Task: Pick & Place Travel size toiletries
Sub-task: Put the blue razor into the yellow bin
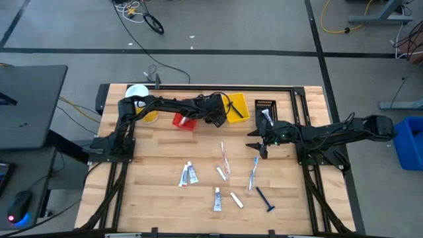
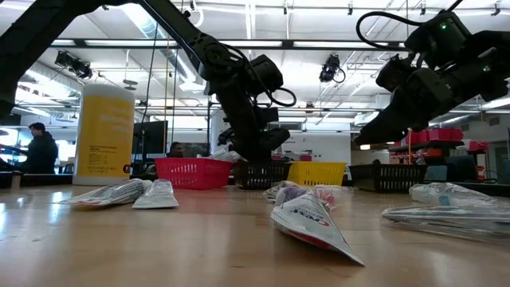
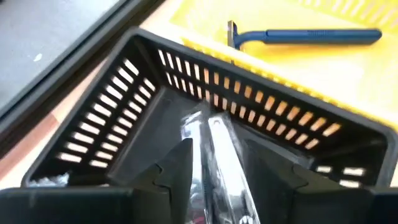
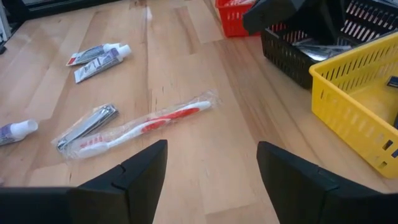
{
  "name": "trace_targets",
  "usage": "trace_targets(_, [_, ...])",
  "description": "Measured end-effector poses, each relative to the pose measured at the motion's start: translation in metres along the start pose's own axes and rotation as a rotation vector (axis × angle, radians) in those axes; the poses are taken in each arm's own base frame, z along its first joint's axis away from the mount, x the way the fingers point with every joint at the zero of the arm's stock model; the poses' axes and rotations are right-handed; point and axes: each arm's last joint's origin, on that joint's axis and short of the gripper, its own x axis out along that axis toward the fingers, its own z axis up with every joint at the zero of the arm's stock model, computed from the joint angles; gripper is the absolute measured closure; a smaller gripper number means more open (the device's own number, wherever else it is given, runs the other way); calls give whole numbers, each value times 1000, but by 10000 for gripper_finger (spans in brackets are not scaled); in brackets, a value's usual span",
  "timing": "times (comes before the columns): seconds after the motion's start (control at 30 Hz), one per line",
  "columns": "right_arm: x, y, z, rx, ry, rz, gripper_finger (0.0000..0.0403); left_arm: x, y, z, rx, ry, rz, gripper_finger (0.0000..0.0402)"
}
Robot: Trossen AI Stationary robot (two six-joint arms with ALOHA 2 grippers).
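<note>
My left gripper (image 1: 215,118) hangs over a black slotted bin (image 3: 124,118) between the red bin (image 1: 185,121) and the yellow bin (image 1: 236,109), part open above clear-wrapped items (image 3: 214,149). A dark blue razor (image 3: 311,37) lies in the yellow bin. My right gripper (image 4: 211,155) hovers open above the table, right of centre (image 1: 260,147), touching nothing. Below it lie a wrapped red-and-white toothbrush (image 4: 146,124), a packeted nail clipper (image 4: 87,127) and white tubes (image 4: 99,57). More tubes (image 1: 188,175), packets (image 1: 236,199), a blue toothbrush (image 1: 253,173) and a razor (image 1: 266,198) lie flat on the wood. My left gripper pinches nothing between its two fingers (image 3: 177,171), which are apart. The clear-wrapped items rest in the black bin.
A second black bin (image 1: 264,106) with a tube (image 1: 266,118) stands right of the yellow bin. A tall yellow canister with a white lid (image 1: 139,99) stands at the far left corner. The near half of the table holds the scattered toiletries, with bare wood between them.
</note>
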Motion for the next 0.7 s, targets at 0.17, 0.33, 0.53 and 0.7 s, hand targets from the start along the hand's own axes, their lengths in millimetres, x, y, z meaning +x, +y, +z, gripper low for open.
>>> trace_targets(0.17, [0,1,-2,1,24,8,130,-9,-2,8,-50,17,-30,245])
trace_targets(0.33, [0,4,-4,15,42,23,143,-43,-15,20,-33,-35,-69,244])
trace_targets(0.53, [1,11,-6,14,54,54,165,-93,-42,9,-13,-40,-111,244])
trace_targets(0.7, [0,17,-8,16,61,76,172,-123,-76,-18,-58,1,-89,244])
